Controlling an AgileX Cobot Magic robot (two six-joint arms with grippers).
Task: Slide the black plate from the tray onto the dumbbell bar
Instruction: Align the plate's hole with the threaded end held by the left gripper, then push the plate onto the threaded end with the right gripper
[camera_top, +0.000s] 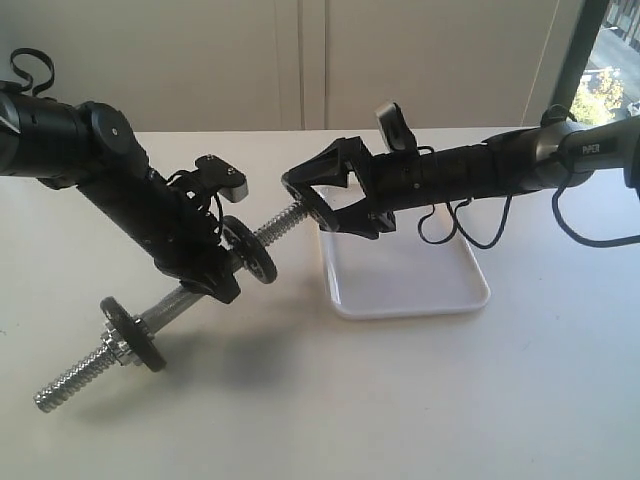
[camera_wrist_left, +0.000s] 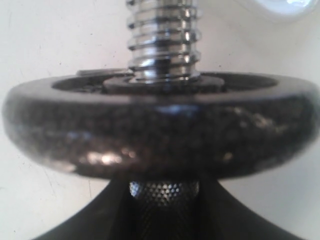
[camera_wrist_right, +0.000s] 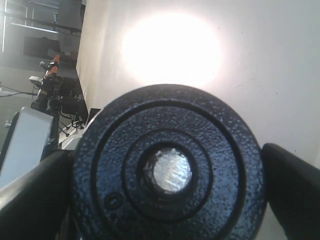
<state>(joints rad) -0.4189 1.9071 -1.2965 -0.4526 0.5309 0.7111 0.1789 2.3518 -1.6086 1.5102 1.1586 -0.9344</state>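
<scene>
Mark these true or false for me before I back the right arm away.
1. The black plate lies in the tray. False: it is threaded on the dumbbell bar, beside the left hand.
2. The left hand grips the bar's knurled middle. True.
3. The right hand is clamped on the plate. False: it is open, apart from the plate, at the bar's threaded tip.
4. A second disc sits near the bar's other end. True.

We see the black plate (camera_wrist_right: 167, 167) face-on, bar end filling its central hole, our open jaws flanking its rim.
</scene>
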